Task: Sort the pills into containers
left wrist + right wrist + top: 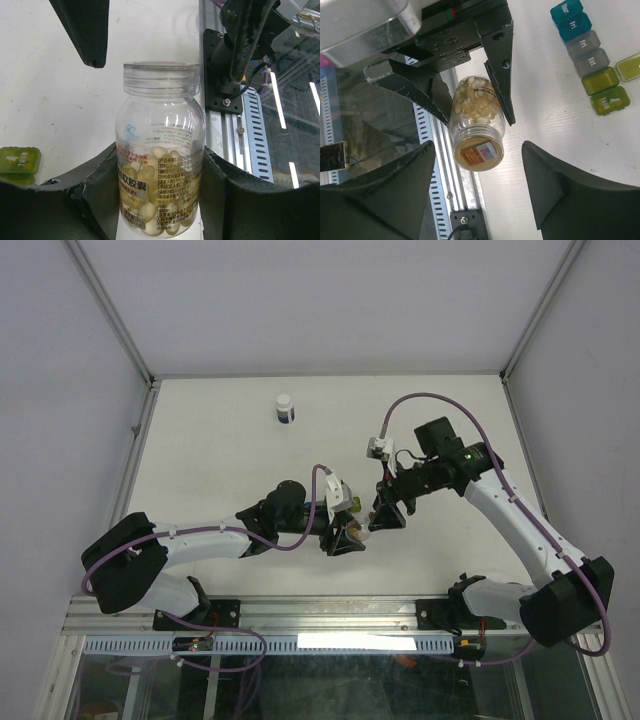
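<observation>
My left gripper point(160, 205) is shut on a clear pill bottle point(160, 165) with printed labels and a clear screw cap point(161, 77), held above the table. Pale cream pills point(150, 175) fill its lower part. In the right wrist view the bottle point(477, 112) points its cap point(479, 150) at my right gripper point(477, 180), which is open, with the cap between its fingertips and a gap on each side. The containers point(587, 55) lie on the table as a strip of blue, teal, grey and green cubes. One green cube point(19, 161) shows in the left wrist view.
A white-capped dark bottle point(286, 408) stands at the back of the table. The metal rail point(440, 165) at the table's near edge runs in front of the held bottle. One yellow-green lid point(630, 67) of the strip stands open. Both grippers point(365, 525) meet near the table's middle front.
</observation>
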